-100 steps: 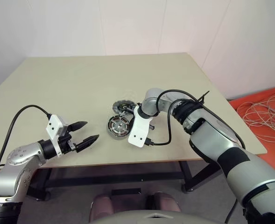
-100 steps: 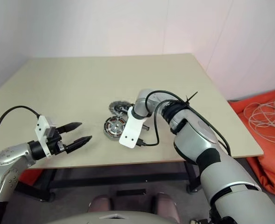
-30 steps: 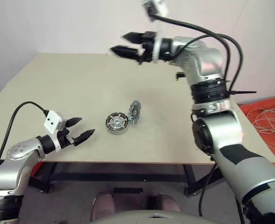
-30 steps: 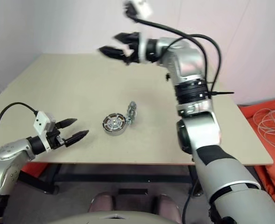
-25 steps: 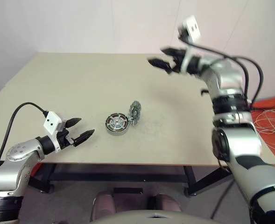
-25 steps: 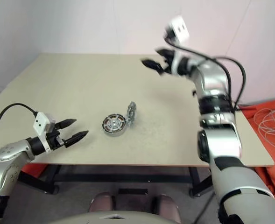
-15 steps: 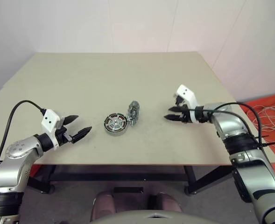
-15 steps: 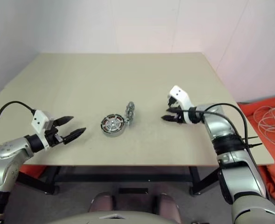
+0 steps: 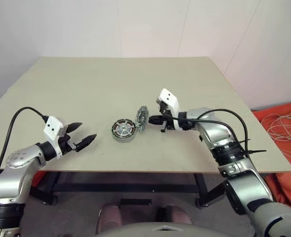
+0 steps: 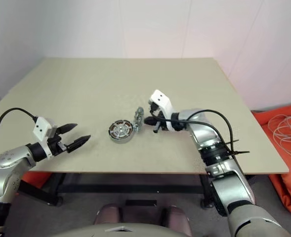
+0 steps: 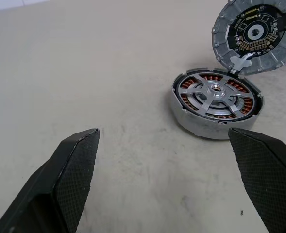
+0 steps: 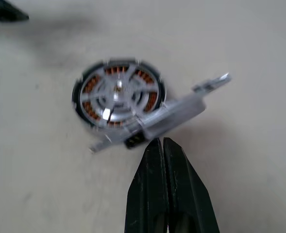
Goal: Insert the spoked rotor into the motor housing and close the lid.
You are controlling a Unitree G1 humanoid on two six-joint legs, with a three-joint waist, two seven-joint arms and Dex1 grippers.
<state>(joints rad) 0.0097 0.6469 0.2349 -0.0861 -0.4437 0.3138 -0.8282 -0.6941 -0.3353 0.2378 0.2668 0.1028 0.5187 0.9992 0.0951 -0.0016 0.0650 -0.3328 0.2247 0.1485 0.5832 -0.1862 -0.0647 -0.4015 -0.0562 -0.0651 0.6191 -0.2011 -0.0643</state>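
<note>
From the head camera, the motor housing (image 9: 123, 132) sits on the tan table (image 9: 86, 89), nearer the front edge than the back and about midway between the side edges, with the lid (image 9: 143, 119) standing up on edge at its right side. The right gripper (image 9: 151, 119) has its black fingers pressed together with nothing between them, their tips just beside the upright lid, while the left gripper (image 9: 80, 136) hangs spread and empty over the front-left part of the table, well apart from the housing. In the left wrist view the spoked rotor (image 11: 213, 94) is already seated in the housing (image 11: 191, 119) — silver spokes meet at a hub over the copper windings — and the lid (image 11: 253, 35) rises hinged open behind it, a circuit board showing on its inner face. The right wrist view looks past the closed fingers (image 12: 155, 170) at the lid (image 12: 169, 116) edge-on, leaning over the housing rim. So insertion looks done; what remains, by my reading, is to push the lid down flat — it is not yet shut.
</note>
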